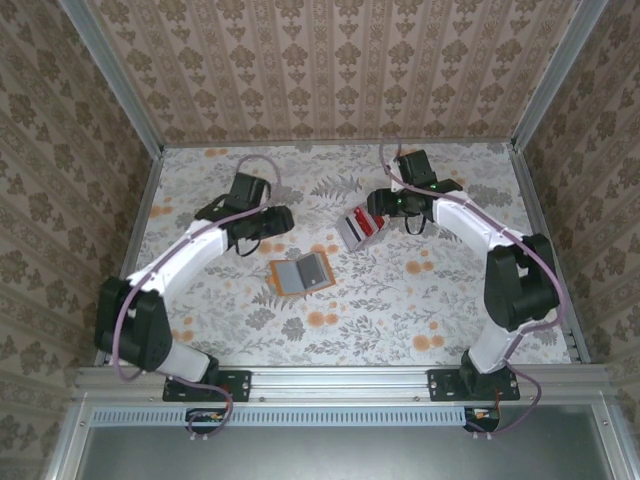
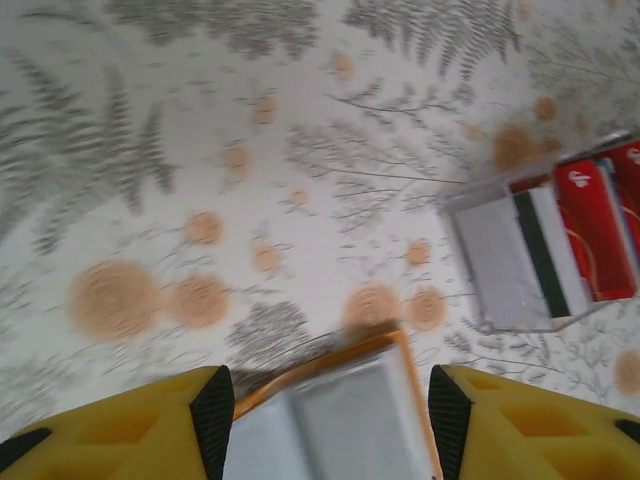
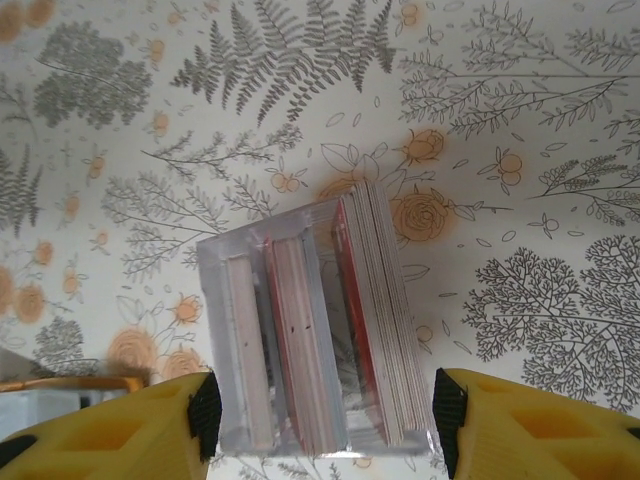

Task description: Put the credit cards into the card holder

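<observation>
The left gripper (image 2: 327, 405) is spread over the table behind the card holder (image 1: 300, 272); the clear stand (image 3: 235, 330) is flanked by the right gripper (image 3: 320, 415), grasp uncertain.

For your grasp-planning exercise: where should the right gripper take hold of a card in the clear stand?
Probably its upper edge, from above: the credit cards sit on edge in the slotted stand, faces packed together, leaving only those edges free.
</observation>
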